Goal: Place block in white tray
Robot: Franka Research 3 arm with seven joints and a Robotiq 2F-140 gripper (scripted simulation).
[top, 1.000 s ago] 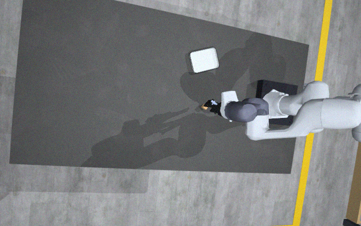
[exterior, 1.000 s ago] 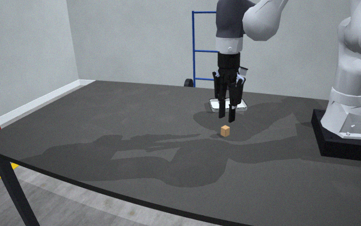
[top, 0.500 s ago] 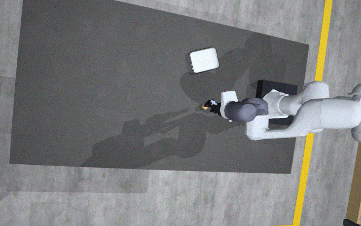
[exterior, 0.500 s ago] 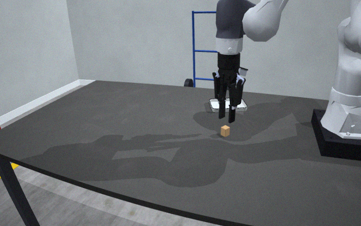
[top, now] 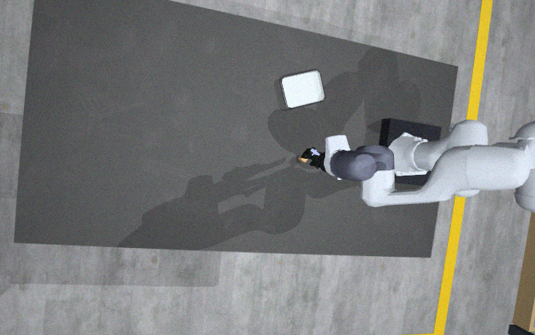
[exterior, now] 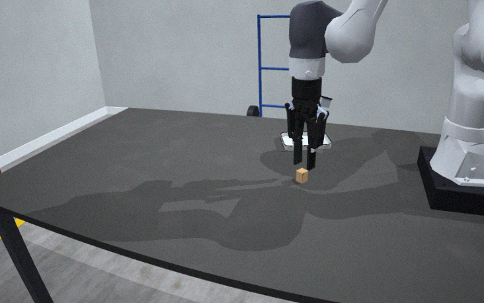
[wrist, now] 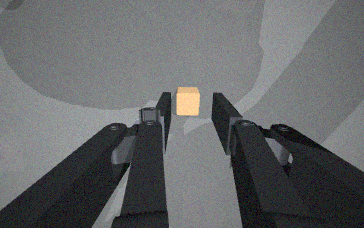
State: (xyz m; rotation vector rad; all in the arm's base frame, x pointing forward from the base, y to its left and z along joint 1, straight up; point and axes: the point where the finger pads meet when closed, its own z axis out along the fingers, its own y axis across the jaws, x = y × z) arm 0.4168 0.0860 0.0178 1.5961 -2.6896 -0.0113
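Observation:
A small tan block (exterior: 301, 175) rests on the dark table top. It also shows in the wrist view (wrist: 188, 101) and as a sliver in the overhead view (top: 302, 159). My gripper (exterior: 302, 165) hangs straight above the block, fingertips a little above its top. The fingers are partly open with nothing between them; in the wrist view the gripper (wrist: 191, 112) frames the block below. The white tray (top: 302, 88) lies flat on the table beyond the gripper, and it shows behind the fingers in the side view (exterior: 305, 140).
The robot's black base block (exterior: 450, 185) stands at the right of the table. A blue hand truck (exterior: 267, 67) stands behind the table by the wall. The table's front edge (exterior: 153, 262) runs across the lower part of the side view.

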